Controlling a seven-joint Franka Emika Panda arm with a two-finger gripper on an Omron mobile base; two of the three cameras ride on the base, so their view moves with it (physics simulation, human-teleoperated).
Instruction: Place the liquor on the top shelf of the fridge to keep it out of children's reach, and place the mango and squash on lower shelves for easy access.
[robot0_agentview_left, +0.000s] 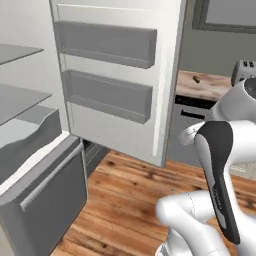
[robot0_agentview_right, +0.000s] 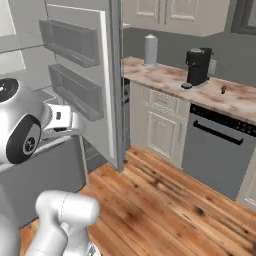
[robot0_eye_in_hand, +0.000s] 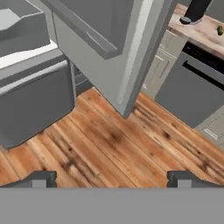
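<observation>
Left base view: the fridge (robot0_agentview_left: 30, 165) stands open, door (robot0_agentview_left: 115, 75) swung wide, grey shelves (robot0_agentview_left: 20, 102) inside. Right base view: a small dark thing (robot0_agentview_right: 223, 89) lies on the counter (robot0_agentview_right: 170, 80). Hand view: the gripper (robot0_eye_in_hand: 112, 179) is spread wide and holds nothing above the wood floor (robot0_eye_in_hand: 113, 144).

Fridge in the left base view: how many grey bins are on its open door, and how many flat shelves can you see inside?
Grey box-shaped plastic bins on the open door of the tall grey fridge: 2
Flat grey shelf boards showing inside: 2
Total: 4
</observation>
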